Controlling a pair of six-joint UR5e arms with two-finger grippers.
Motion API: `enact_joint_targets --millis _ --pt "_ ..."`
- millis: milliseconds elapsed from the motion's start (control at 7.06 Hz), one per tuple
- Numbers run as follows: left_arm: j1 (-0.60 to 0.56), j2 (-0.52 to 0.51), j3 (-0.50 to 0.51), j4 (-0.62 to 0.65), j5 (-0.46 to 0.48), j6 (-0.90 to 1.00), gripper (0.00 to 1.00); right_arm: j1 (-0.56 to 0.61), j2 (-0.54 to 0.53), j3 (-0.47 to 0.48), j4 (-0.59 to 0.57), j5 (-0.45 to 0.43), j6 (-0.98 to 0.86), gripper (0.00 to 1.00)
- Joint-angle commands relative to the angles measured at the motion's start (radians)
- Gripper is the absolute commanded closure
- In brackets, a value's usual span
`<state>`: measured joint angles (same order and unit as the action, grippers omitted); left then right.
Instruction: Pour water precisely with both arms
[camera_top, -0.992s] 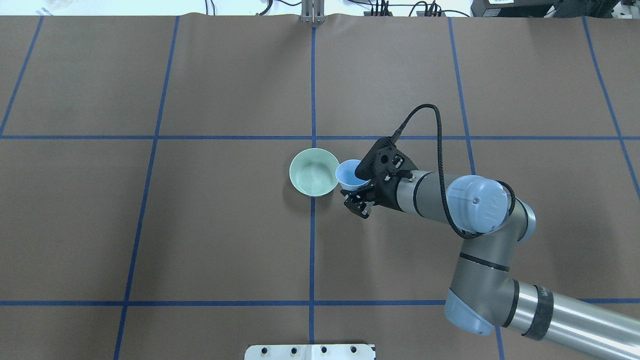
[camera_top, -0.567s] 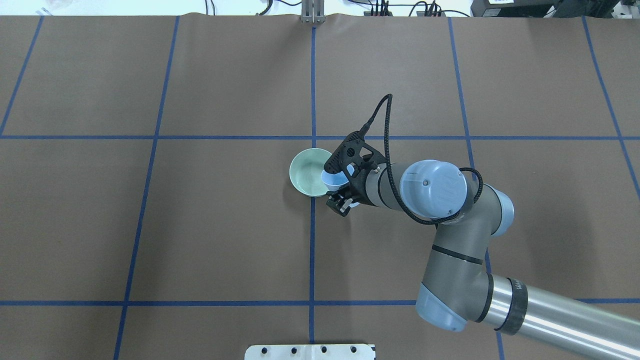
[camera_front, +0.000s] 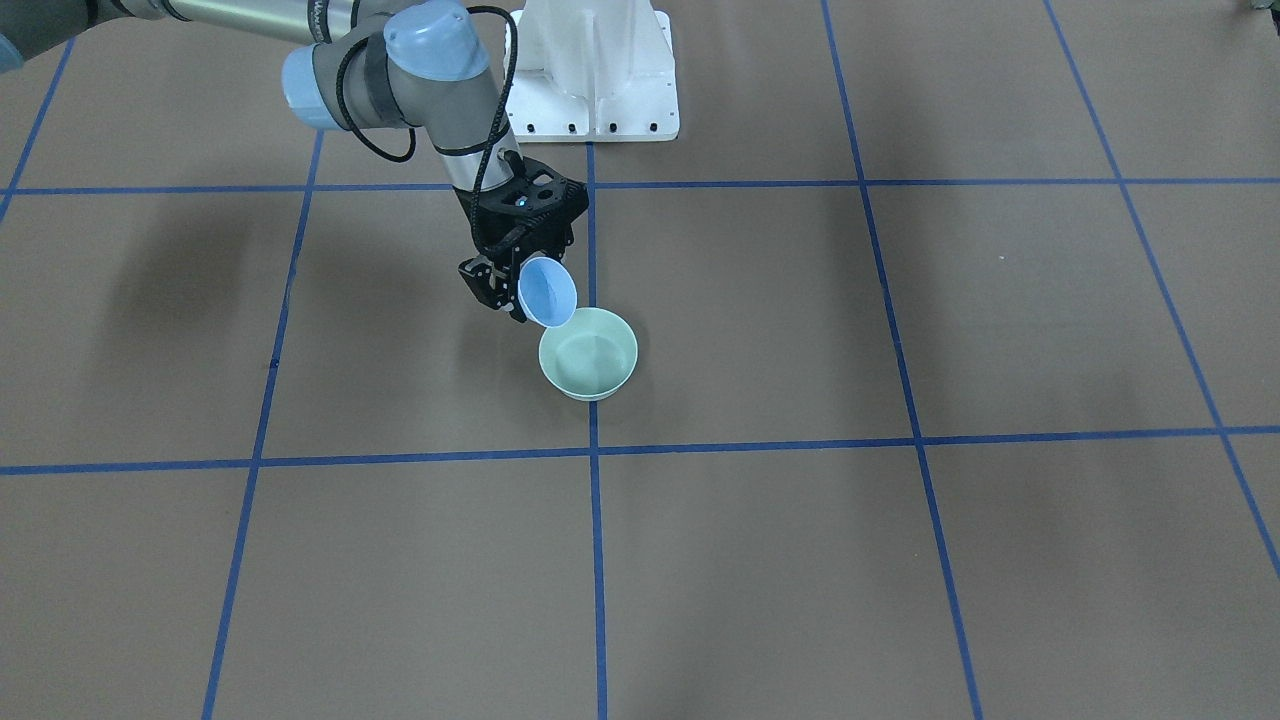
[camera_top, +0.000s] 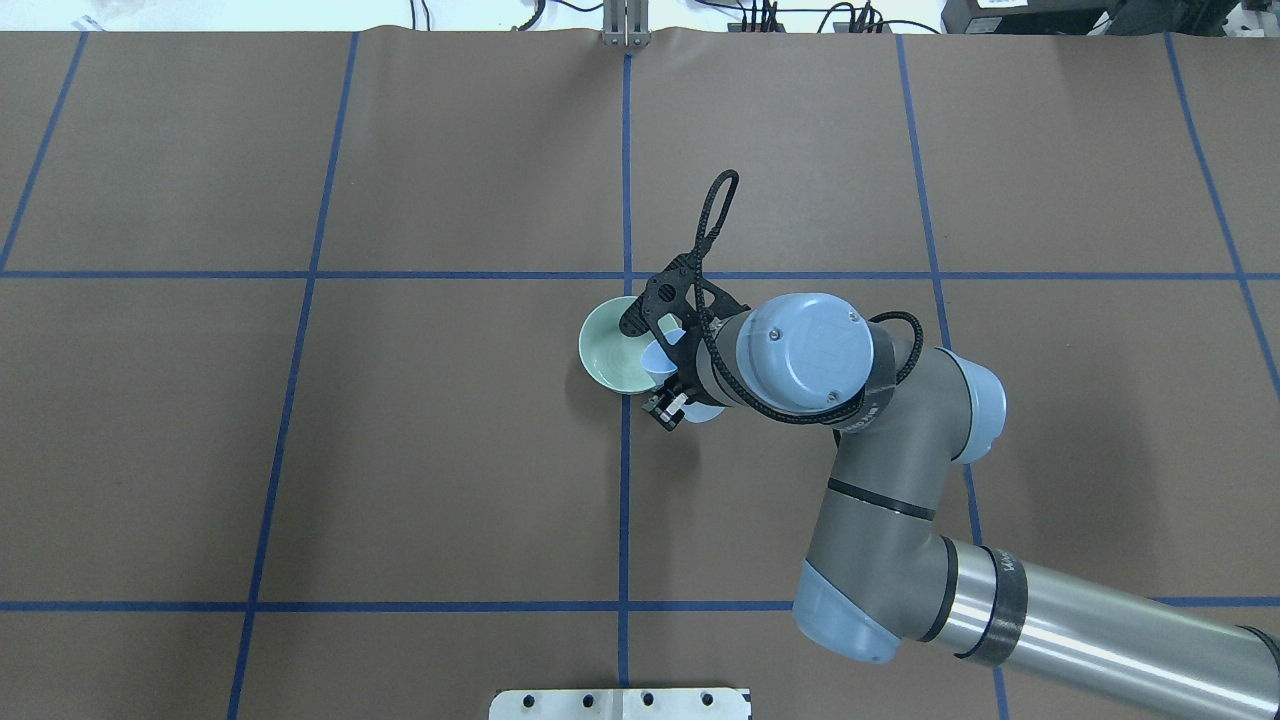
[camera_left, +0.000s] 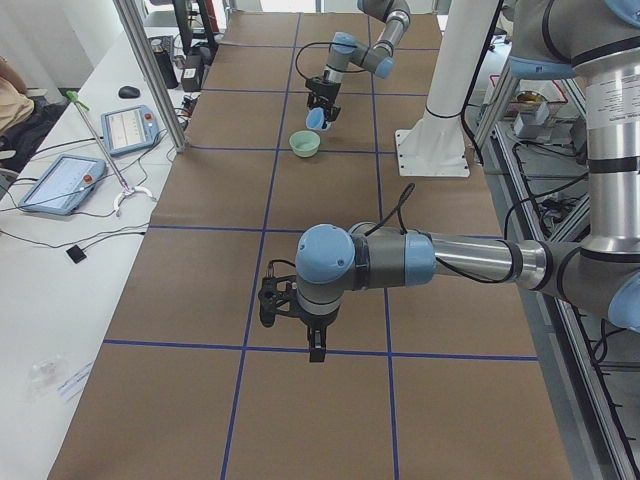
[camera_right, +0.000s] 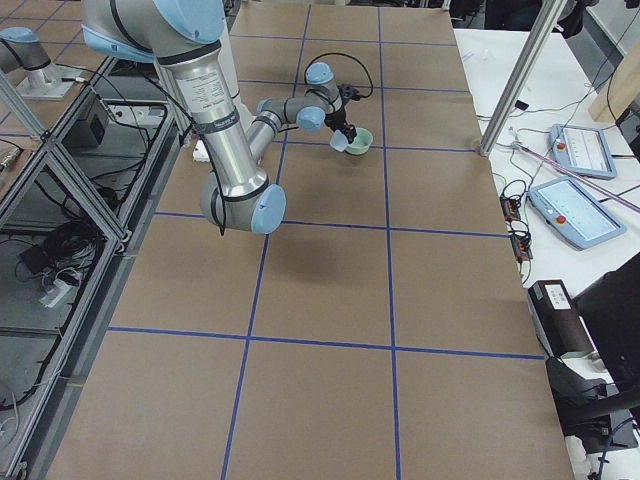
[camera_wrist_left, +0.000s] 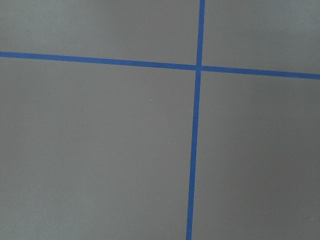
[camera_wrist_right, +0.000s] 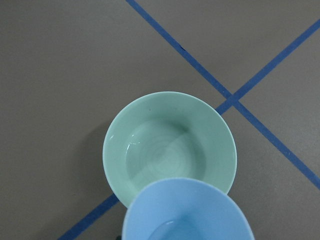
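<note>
My right gripper (camera_top: 668, 388) is shut on a light blue cup (camera_top: 657, 358) and holds it tilted, mouth toward a pale green bowl (camera_top: 608, 345), over the bowl's right rim. In the front view the cup (camera_front: 547, 292) hangs just above the bowl's (camera_front: 600, 390) back edge, with the right gripper (camera_front: 508, 288) behind it. The right wrist view looks down into the bowl (camera_wrist_right: 120, 145) with the cup's lip (camera_wrist_right: 190, 210) at the bottom. I cannot make out a stream. My left gripper (camera_left: 290, 312) shows only in the exterior left view, low over the table far from the bowl; I cannot tell its state.
The brown table cover (camera_top: 300, 450) carries a grid of blue tape lines (camera_top: 625, 500). The white pedestal (camera_front: 590, 80) stands behind the bowl on the robot's side. The left wrist view shows only the table cover and a tape cross (camera_wrist_left: 198, 67).
My right arm has swung left and rolled its wrist. The cup moved from beside the bowl's right side to over its rim and tipped further toward it.
</note>
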<state>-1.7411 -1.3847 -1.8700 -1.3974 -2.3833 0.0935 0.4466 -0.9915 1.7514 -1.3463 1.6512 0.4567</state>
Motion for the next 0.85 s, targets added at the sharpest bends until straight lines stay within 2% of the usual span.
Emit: enact_joint_targets --millis 0,425,708 --pt "0.0 0.003 0.002 0.0 -0.001 0.0 0.0 0.0 0.065 0.008 -0.167 0.036 0.049 1.0" --pt "0.0 0.003 0.006 0.0 0.001 0.002 0.0 0.003 0.135 0.005 -0.331 0.038 0.051 1.0" --pt "0.0 0.003 0.008 0.0 0.001 0.002 0.0 0.023 0.163 0.0 -0.405 0.088 0.051 1.0"
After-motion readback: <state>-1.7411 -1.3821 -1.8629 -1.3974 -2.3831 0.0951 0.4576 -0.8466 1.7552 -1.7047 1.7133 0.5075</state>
